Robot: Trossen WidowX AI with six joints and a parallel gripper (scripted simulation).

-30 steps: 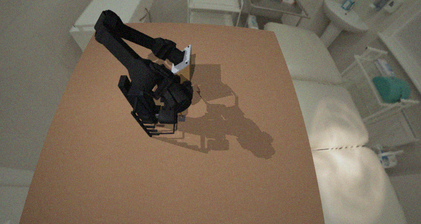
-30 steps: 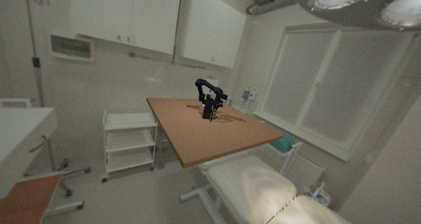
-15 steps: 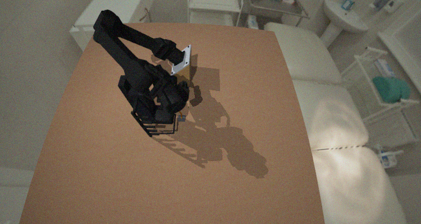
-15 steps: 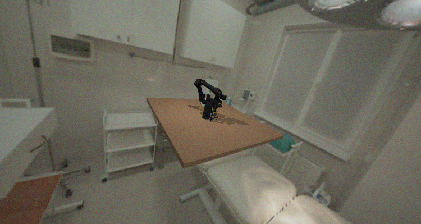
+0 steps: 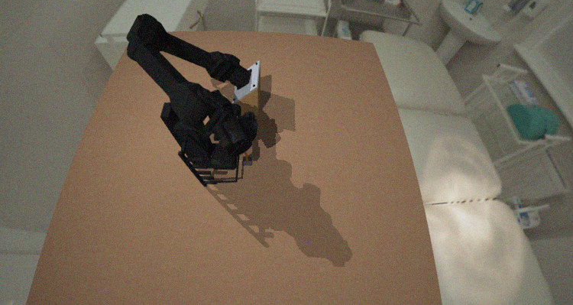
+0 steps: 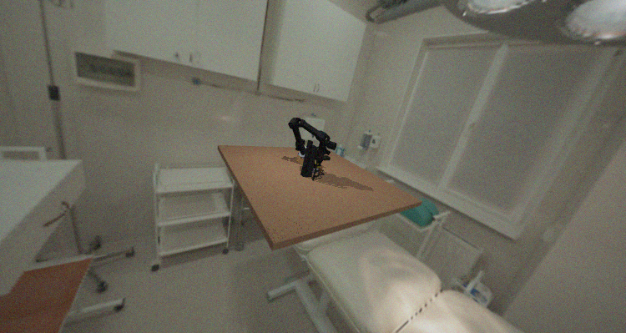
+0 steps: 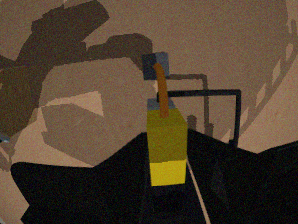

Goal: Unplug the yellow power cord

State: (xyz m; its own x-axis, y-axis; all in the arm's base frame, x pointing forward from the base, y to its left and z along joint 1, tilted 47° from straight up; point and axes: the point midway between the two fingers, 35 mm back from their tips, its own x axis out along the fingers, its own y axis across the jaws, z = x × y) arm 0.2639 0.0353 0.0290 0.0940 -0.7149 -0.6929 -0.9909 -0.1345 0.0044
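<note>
- The yellow plug lies between the fingers of the hand, which stand close beside it; I cannot tell whether they grip.
- Probably light, stiff, smooth-sided: hold the block's flat sides squarely.
- The orange cord, ahead of the hand, likely bends; avoid pulling there.

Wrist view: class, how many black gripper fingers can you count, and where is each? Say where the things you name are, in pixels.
2. One finger (image 7: 85, 192) is on the picture's left of the yellow plug (image 7: 167, 137); the other finger (image 7: 250, 182) is on its right. Both run out of frame; no third shows.
</note>
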